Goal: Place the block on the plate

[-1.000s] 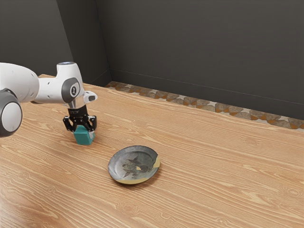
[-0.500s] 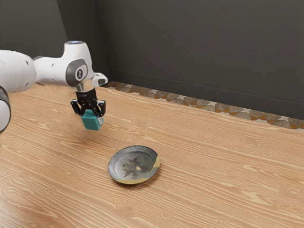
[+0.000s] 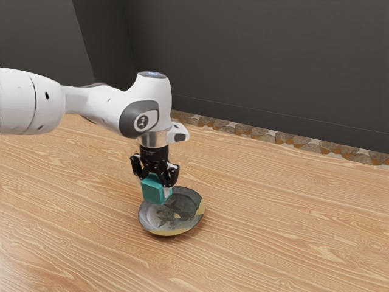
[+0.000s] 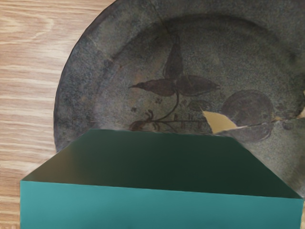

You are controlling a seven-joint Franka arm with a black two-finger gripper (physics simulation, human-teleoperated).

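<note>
My black gripper [image 3: 156,182] is shut on the teal block [image 3: 154,190], holding it over the plate's side nearer the arm in the exterior view. The dark grey plate [image 3: 188,221], with tan patches and a plant drawing, lies flat on the table. In the wrist view the block [image 4: 157,207] is large and close under the hand, covering part of the plate [image 4: 138,62]. Whether the block's underside touches the plate cannot be told.
The wooden table [image 3: 285,219] extends around the plate. Beyond its far edge run a stone-patterned floor strip [image 3: 255,133] and a dark wall [image 3: 261,61].
Held in my gripper, the block rose off the table, then travelled toward the exterior view's right and came lower, over the plate. The plate has stayed where it was.
</note>
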